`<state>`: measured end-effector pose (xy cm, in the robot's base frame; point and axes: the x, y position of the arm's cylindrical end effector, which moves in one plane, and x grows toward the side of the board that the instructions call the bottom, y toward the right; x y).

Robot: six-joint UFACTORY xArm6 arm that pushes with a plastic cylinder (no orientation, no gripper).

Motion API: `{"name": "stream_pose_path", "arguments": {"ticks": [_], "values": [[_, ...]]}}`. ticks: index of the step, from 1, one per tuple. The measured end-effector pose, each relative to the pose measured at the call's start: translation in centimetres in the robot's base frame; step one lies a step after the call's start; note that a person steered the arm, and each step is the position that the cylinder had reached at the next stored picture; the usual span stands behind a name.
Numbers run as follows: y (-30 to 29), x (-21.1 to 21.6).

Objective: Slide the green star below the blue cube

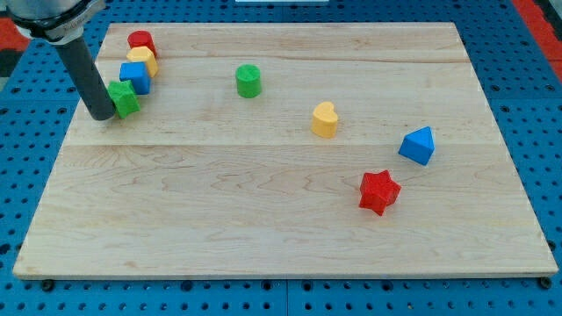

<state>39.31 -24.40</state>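
Note:
The green star (126,97) lies near the board's top left, just below and slightly left of the blue cube (136,77), touching or nearly touching it. My tip (101,116) rests on the board right against the green star's left side, slightly lower than it. The dark rod rises from there toward the view's top left.
A yellow block (142,60) and a red block (140,41) sit above the blue cube in a tight column. A green cylinder (248,81) stands at top centre. A yellow block (324,119), a blue block (417,145) and a red star (379,191) lie at the right. The wooden board (263,228) has blue pegboard around it.

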Motion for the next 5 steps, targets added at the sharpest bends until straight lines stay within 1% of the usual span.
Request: {"name": "stream_pose_path", "arguments": {"ticks": [3,5], "values": [[3.1,0.0],[2.1,0.0]]}}
